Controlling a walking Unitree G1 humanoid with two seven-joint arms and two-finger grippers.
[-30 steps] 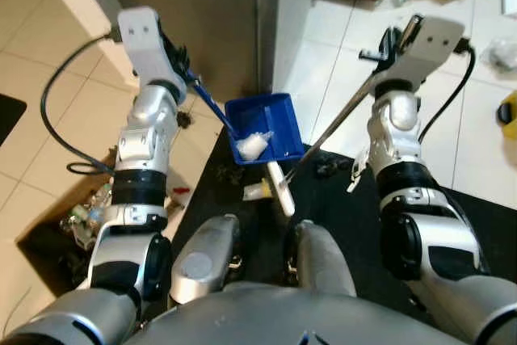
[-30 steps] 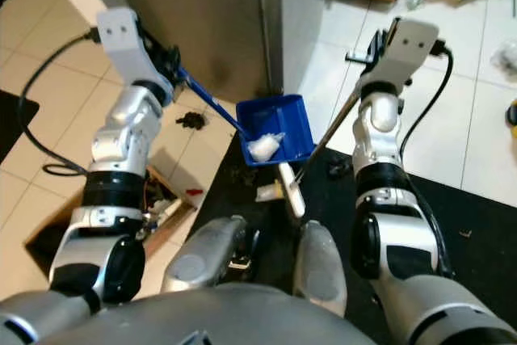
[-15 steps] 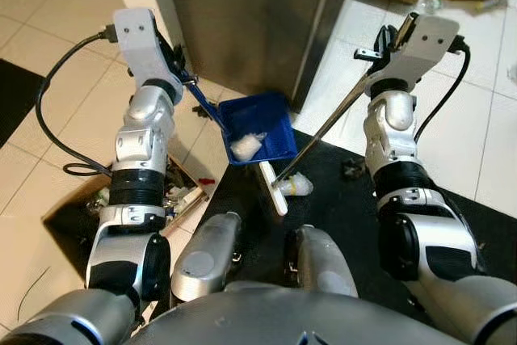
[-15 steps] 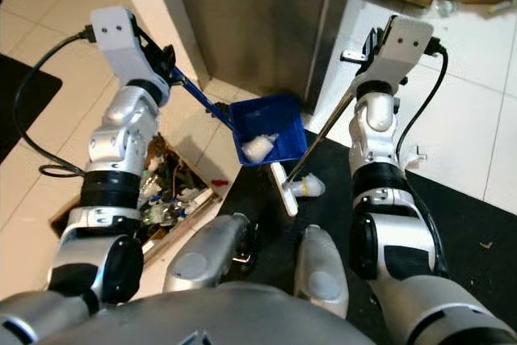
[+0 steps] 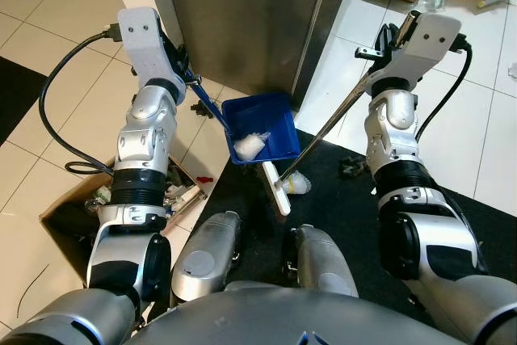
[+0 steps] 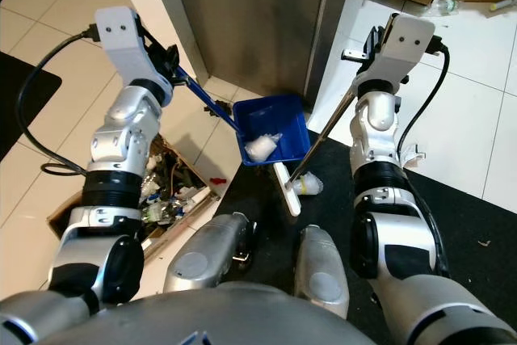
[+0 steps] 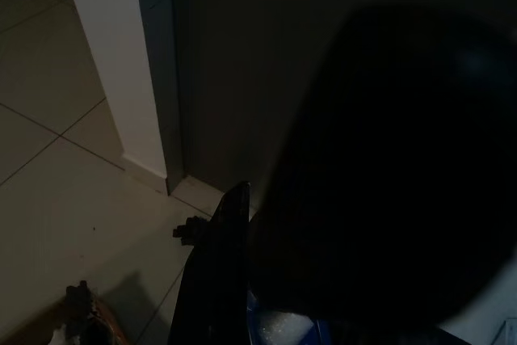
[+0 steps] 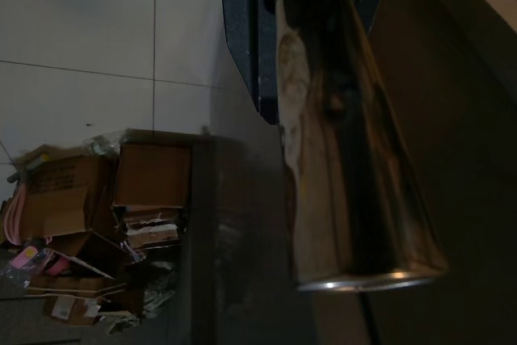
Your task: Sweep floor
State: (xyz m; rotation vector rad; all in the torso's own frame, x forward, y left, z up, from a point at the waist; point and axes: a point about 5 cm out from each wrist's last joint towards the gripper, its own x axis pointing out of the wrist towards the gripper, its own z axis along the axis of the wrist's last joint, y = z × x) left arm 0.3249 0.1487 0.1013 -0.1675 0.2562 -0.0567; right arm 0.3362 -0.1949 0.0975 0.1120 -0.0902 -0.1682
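Head views: left gripper (image 5: 184,74) clamped on blue dustpan (image 5: 262,127) handle, white wad inside, right gripper (image 5: 386,38) clamped on metal broom (image 5: 323,136), white head at black mat (image 5: 339,199) edge; right wrist view adds stacked cardboard boxes (image 8: 97,199).

A blue plastic dustpan (image 5: 262,125) sits ahead of the robot's knees, before a tall steel cabinet (image 5: 242,14), with a crumpled white wad (image 5: 246,145) in it. Just on the robot's side of it, the white broom head (image 5: 276,187) rests on the black floor mat (image 5: 339,208) beside a small white bottle (image 5: 297,187). An open cardboard box of rubbish (image 5: 81,216) lies on the tiled floor to the left.
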